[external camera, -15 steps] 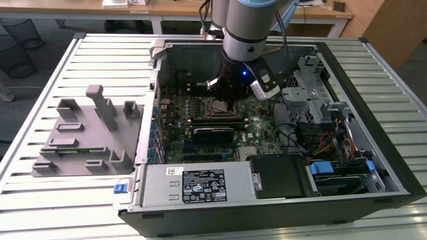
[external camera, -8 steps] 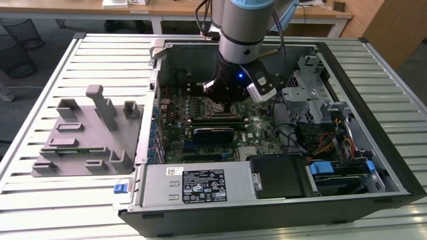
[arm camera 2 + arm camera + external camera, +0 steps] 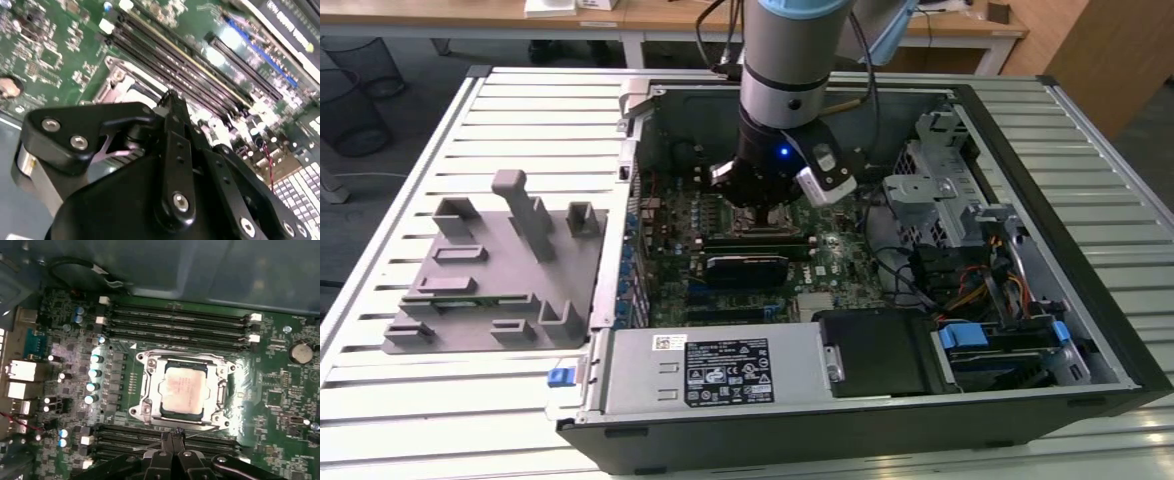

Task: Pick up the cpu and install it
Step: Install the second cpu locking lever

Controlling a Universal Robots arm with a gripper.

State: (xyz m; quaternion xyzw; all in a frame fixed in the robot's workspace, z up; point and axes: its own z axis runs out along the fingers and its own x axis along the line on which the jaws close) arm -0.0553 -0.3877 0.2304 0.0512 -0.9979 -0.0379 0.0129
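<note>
The black multi-link gripper (image 3: 172, 437) has its fingertips pressed together w/ nothing between them, hovering inside the open black desktop computer case (image 3: 1067, 395) over the green motherboard (image 3: 280, 385). The cpu (image 3: 184, 391), a flat square chip w/ silvery-white metal top, sits seated in the metal-framed square socket (image 3: 145, 390), just off the fingertips and apart from them. In the exterior view, a grey plastic fixture block (image 3: 494, 270) lies at 9 o'clock of the case on the white slatted table (image 3: 400, 390).

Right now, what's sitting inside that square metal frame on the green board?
The cpu, silvery top up, lies inside the socket frame. Whatever lies beneath the chip is covered. The gripper hangs beside the frame.
</note>
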